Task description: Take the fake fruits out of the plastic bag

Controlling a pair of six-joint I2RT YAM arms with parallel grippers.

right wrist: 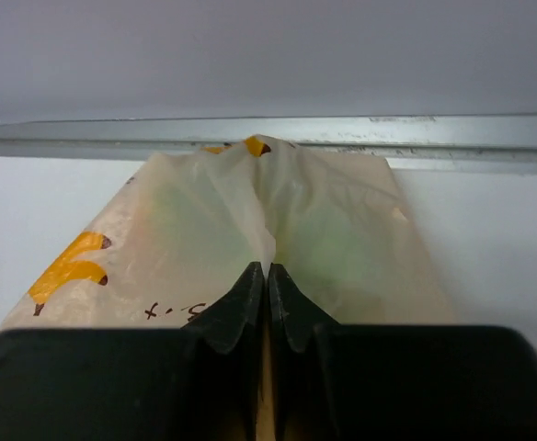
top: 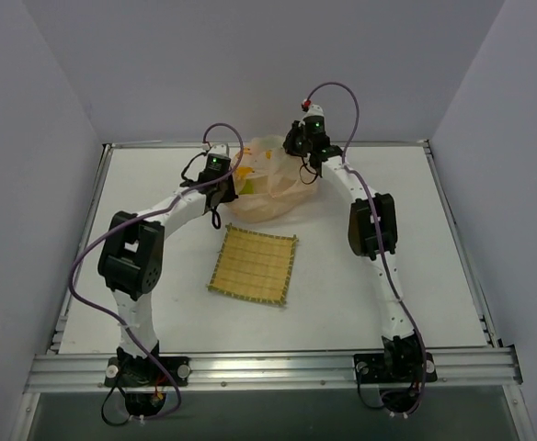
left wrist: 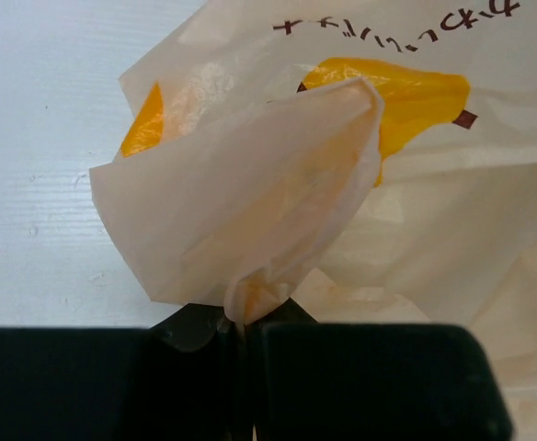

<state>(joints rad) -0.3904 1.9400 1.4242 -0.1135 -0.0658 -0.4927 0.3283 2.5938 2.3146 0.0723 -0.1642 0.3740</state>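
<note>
**Both grippers pinching the bag, fruits not out**

The plastic bag [top: 270, 184] sits at the far middle of the table [top: 149, 193], puffed up and crumpled, between the two arms. The left gripper [top: 235, 184] is at the bag's left side. In the left wrist view, its jaws are closed on a twisted fold of the film, and the fold fans out above the fingertips [left wrist: 282, 335]. The right gripper [top: 311, 163] is at the bag's far-right edge. In the right wrist view, the fingers [right wrist: 243, 294] are pressed together on a pleat of the bag, with the metal rail [right wrist: 268, 138] just behind it.

The fake fruits are not clearly visible. A faint green tint [right wrist: 337, 243] through the plastic may be one of them, hard to tell. The woven mat [top: 253, 266] lies flat near the bag, on its near side, bare and untouched.
</note>
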